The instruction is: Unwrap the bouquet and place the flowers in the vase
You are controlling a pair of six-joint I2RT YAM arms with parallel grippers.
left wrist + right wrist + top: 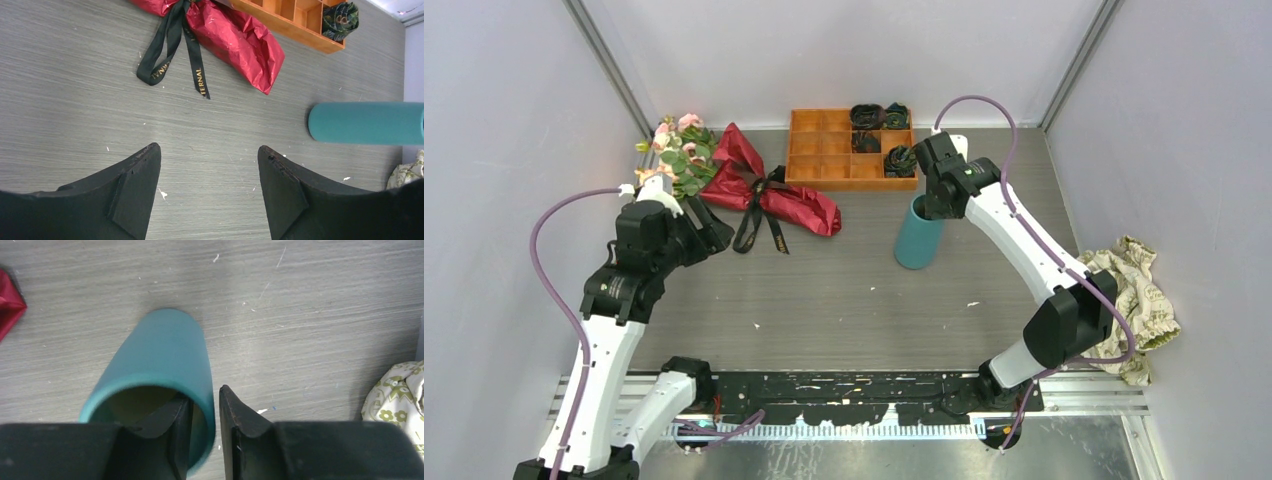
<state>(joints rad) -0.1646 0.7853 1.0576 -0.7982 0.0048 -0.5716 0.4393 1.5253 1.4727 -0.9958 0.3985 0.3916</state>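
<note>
While the right tool (pixel 204 404) opens around the rim of the one vase (pixel 160 347), the left tool (pixel 209 151) stands wide — empty.

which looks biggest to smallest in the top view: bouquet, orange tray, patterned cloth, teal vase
1. bouquet
2. orange tray and patterned cloth: too alike to rank
3. teal vase, smallest

A grey wood-grain table (pixel 844 300) flecked with white specks spreads around the right gripper (pixel 202 410), with plain pale walls (pixel 844 50) beyond it and on both sides, joined by metal corner posts (pixel 609 65) under even light.
</note>
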